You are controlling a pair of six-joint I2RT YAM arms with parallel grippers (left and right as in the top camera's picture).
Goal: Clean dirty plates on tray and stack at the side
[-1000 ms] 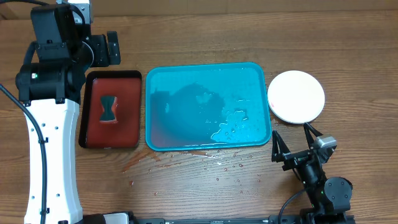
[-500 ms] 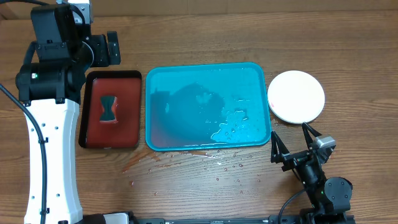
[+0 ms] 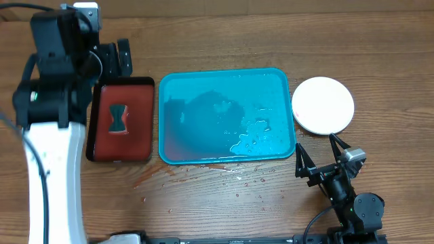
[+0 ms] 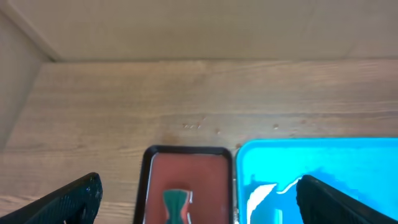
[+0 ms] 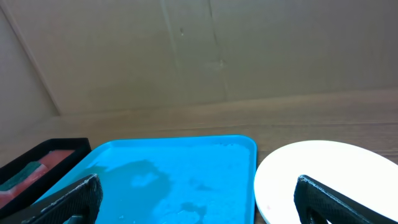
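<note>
The turquoise tray (image 3: 226, 115) lies mid-table, wet, with no plates on it; it also shows in the left wrist view (image 4: 323, 174) and the right wrist view (image 5: 168, 174). A white plate (image 3: 323, 104) sits to its right on the table, on top of a stack; plates under it cannot be told apart. It shows in the right wrist view (image 5: 323, 180). My left gripper (image 3: 115, 55) is open and empty, behind the dark red tray. My right gripper (image 3: 319, 154) is open and empty, near the front edge, just in front of the white plate.
A dark red black-rimmed tray (image 3: 139, 122) holds a green-and-red hourglass-shaped sponge (image 3: 119, 118) left of the turquoise tray. Water drops and reddish smears lie on the wood (image 3: 203, 177) in front of the tray. A wall stands behind the table (image 5: 186, 50).
The left arm has shifted slightly, its wrist turning a little. The right arm, plate and trays have not moved.
</note>
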